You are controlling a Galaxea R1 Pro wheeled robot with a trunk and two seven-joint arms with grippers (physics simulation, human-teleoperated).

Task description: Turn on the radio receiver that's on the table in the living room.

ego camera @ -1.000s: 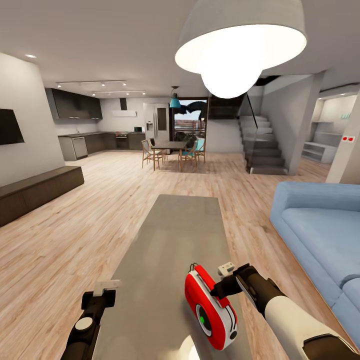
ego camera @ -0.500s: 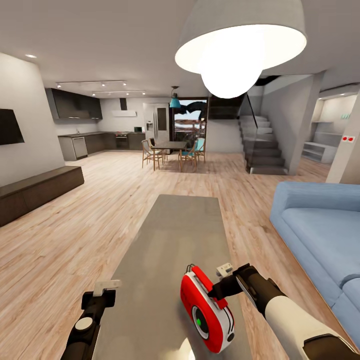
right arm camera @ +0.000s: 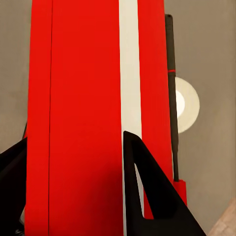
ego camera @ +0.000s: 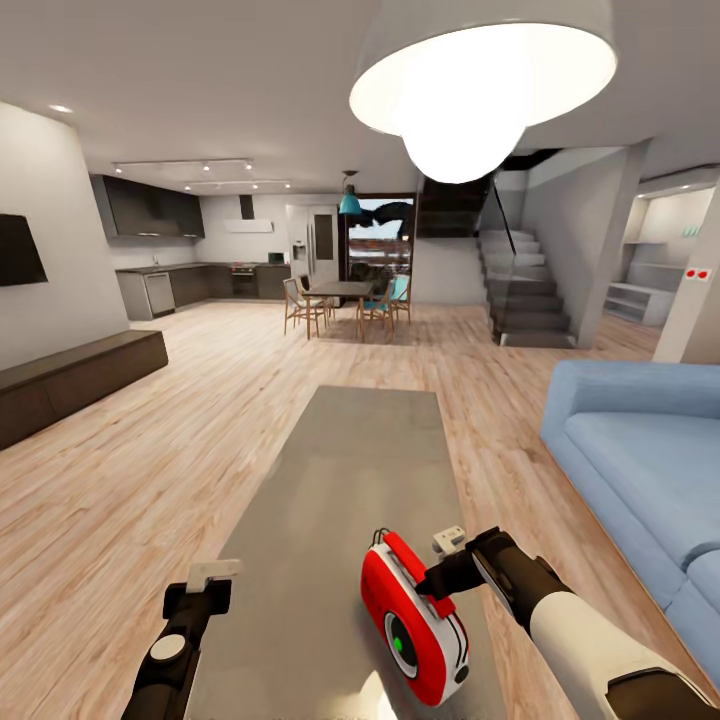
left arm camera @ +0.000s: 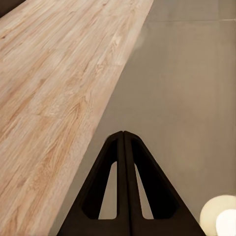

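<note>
The red radio receiver [ego camera: 415,620] stands on edge at the near end of the grey coffee table [ego camera: 340,470], its dark dial with green centre [ego camera: 404,634] facing me. My right gripper [ego camera: 436,586] grips its upper right edge. In the right wrist view the radio's red body [right arm camera: 73,73] and white side band [right arm camera: 129,73] sit right up against the gripper [right arm camera: 74,136], whose spread black fingers [right arm camera: 147,196] grip the red part between them. My left gripper [ego camera: 205,582] hovers over the table's near left edge, fingers [left arm camera: 123,162] pressed together and holding nothing.
The blue sofa [ego camera: 640,470] runs along the right of the table. A white dome lamp [ego camera: 480,80] hangs overhead, its glare on the tabletop [left arm camera: 219,219]. A dark low bench [ego camera: 70,380] lines the left wall. Dining table with chairs [ego camera: 345,300] and stairs [ego camera: 525,290] stand far back.
The radio slid slightly to the left with my right gripper against it, then stayed put. The head view has shifted a little since. The left arm is unchanged.
</note>
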